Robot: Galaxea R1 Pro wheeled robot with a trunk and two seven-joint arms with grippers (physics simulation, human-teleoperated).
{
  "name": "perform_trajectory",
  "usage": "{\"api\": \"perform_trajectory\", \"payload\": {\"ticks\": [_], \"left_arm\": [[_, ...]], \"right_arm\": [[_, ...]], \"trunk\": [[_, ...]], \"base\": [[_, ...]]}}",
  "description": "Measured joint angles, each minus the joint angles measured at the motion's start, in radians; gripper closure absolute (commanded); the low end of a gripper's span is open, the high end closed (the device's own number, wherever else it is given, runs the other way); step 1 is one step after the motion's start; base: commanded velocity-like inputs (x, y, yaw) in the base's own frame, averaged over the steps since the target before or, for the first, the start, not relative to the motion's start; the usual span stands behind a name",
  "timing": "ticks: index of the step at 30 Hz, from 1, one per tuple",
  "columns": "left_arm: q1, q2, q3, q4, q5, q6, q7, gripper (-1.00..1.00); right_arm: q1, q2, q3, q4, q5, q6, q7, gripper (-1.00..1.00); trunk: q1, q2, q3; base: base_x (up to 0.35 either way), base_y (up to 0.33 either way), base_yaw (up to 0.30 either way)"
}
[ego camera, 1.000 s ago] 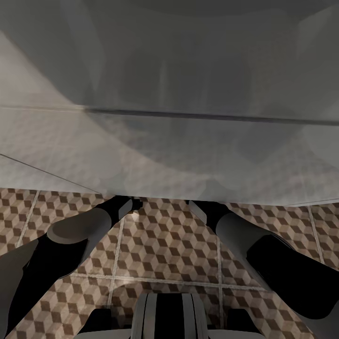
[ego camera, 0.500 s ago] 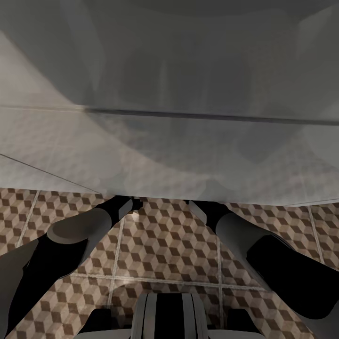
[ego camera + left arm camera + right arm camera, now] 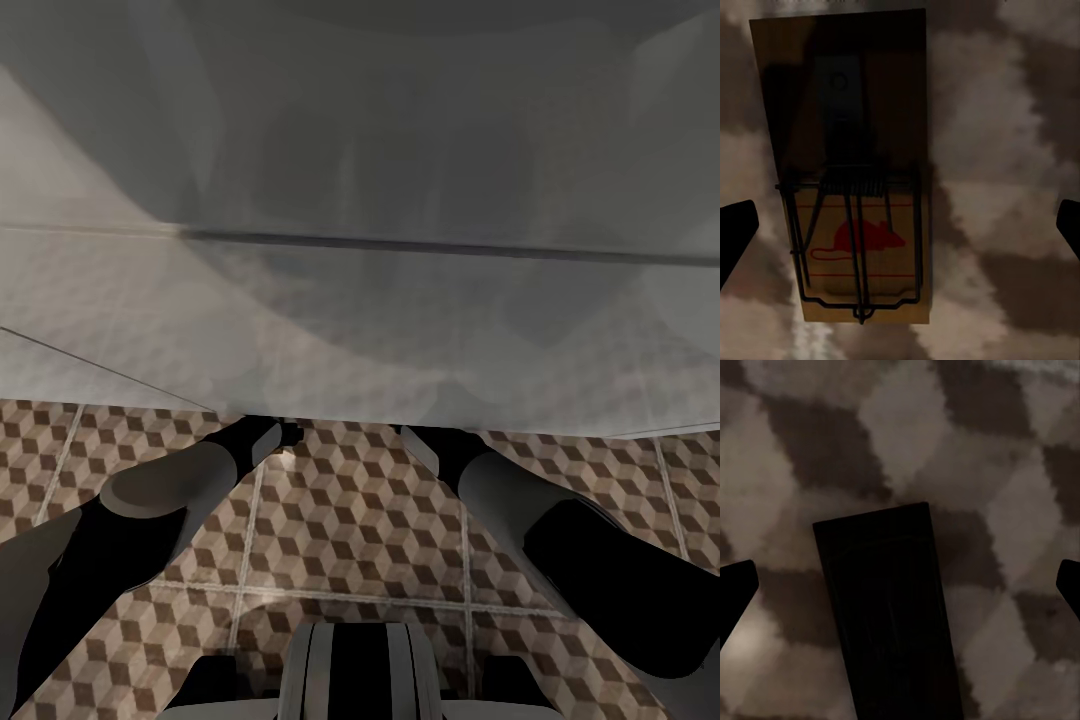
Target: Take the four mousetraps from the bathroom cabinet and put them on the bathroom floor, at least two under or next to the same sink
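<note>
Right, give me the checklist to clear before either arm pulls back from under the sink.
1. Left gripper released: ok, fingertips wide apart, clear of the mousetrap.
2. Right gripper released: ok, fingers spread either side of the dark mousetrap, not touching it.
3. Both traps resting on the bathroom floor: ok, each lies flat on the cube-pattern tiles.
4. Traps under the bathroom sink: likely ok, both arms reach beneath its edge in the head view, but the traps themselves are hidden there.
5. Other two mousetraps placed: cannot tell.
</note>
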Motion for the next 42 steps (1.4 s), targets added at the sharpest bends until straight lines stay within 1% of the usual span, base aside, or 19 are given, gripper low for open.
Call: {"api": "perform_trajectory", "payload": {"ticks": [10,14,42], "left_arm": [[0.000,0.000,0.000,0.000,0.000,-0.001,-0.003,-1.00],[0.000,0.000,0.000,0.000,0.000,0.000,-0.003,-1.00],[0.000,0.000,0.000,0.000,0.000,0.000,-0.003,-1.00]], "right_arm": [[-0.001,0.000,0.001,0.000,0.000,-0.003,0.000,-1.00],[-0.021,0.000,0.001,0.000,0.000,-0.003,0.000,-1.00],[-0.023,0.000,0.002,0.000,0.004,-0.003,0.001,-1.00]], "trunk": [[0.000,0.000,0.000],[0.000,0.000,0.000],[0.000,0.000,0.000]], "base": [[-0.009,0.000,0.000],[-0.156,0.000,0.000],[-0.320,0.000,0.000]]}}
